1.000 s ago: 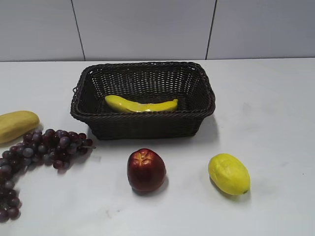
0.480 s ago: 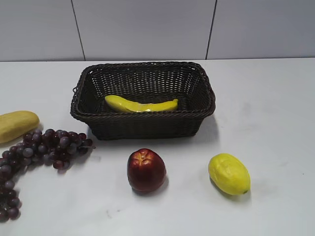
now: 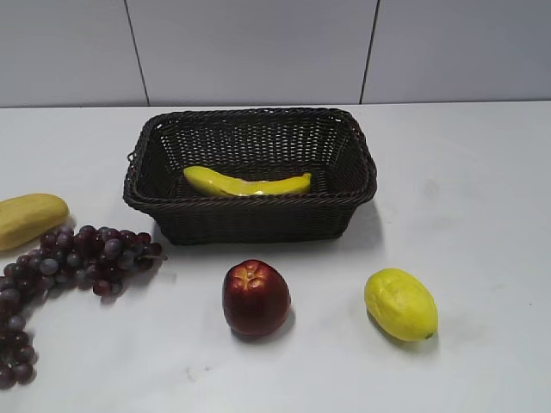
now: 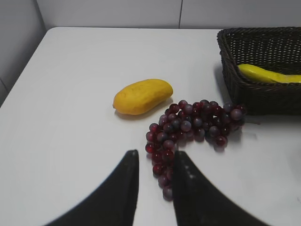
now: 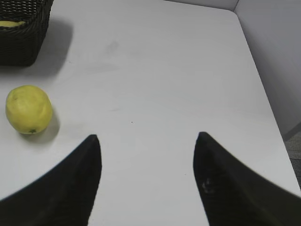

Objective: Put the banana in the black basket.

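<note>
The banana [image 3: 245, 183] lies inside the black basket [image 3: 250, 222] at the back middle of the table, along its front wall. It also shows in the left wrist view [image 4: 268, 74] inside the basket [image 4: 263, 96]. Neither gripper shows in the exterior view. My left gripper [image 4: 154, 157] hangs over the table beside the grapes, its fingers drawn together to a narrow gap with nothing between them. My right gripper [image 5: 146, 140] is partly open and empty over bare table at the right, far from the basket corner [image 5: 21, 44].
A bunch of dark red grapes [image 3: 77, 258] and a stubby pale-yellow fruit [image 3: 27, 219] lie at the left. A red apple [image 3: 256, 298] and a lemon [image 3: 399, 304] lie in front of the basket. The table's right edge [image 5: 270, 108] is near my right gripper.
</note>
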Tool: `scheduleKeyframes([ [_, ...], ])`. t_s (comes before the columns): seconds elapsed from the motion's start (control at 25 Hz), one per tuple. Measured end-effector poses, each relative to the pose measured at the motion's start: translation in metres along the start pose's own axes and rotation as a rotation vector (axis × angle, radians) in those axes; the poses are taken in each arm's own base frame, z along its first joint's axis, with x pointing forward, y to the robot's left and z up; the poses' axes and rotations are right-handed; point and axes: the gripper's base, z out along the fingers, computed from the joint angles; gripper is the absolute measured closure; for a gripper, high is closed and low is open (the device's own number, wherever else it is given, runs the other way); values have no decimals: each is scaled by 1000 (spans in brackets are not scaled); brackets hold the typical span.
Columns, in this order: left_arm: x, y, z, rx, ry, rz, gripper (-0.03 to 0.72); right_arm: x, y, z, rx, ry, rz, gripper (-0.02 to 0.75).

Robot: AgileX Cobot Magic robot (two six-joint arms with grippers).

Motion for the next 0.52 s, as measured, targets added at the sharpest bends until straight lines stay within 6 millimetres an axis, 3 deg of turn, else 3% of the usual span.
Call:
scheduleKeyframes([
  [0.52, 0, 0, 0, 0, 0, 0, 451, 0, 0, 0, 0, 0, -1, 260],
])
